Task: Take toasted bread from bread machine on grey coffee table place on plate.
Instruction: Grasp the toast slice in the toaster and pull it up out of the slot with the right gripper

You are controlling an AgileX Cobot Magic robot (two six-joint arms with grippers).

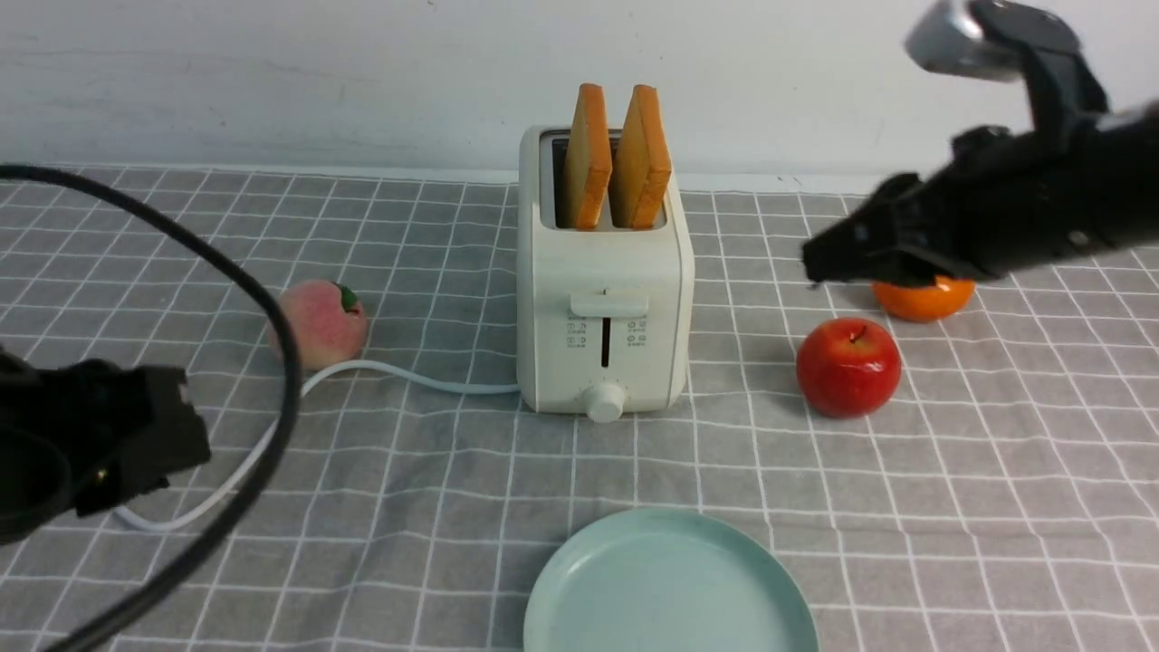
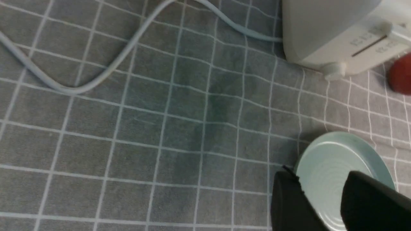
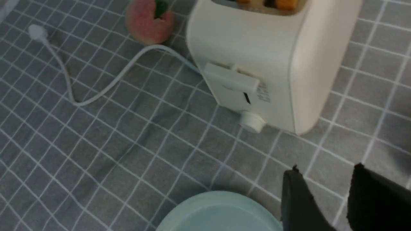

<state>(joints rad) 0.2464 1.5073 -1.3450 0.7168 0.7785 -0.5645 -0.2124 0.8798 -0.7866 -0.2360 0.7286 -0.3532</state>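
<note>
as toasted bread [image 1: 589, 154] stands proud of the bread machine [image 1: 604, 308], ready to grasp, the right gripper [image 1: 815, 263] hangs parted, empty.

A plain white wall [image 1: 272, 72] runs behind the desk [image 1: 996, 507], meeting its far edge. Grey cloth with a white grid covers the desk. Light is soft and even.
</note>
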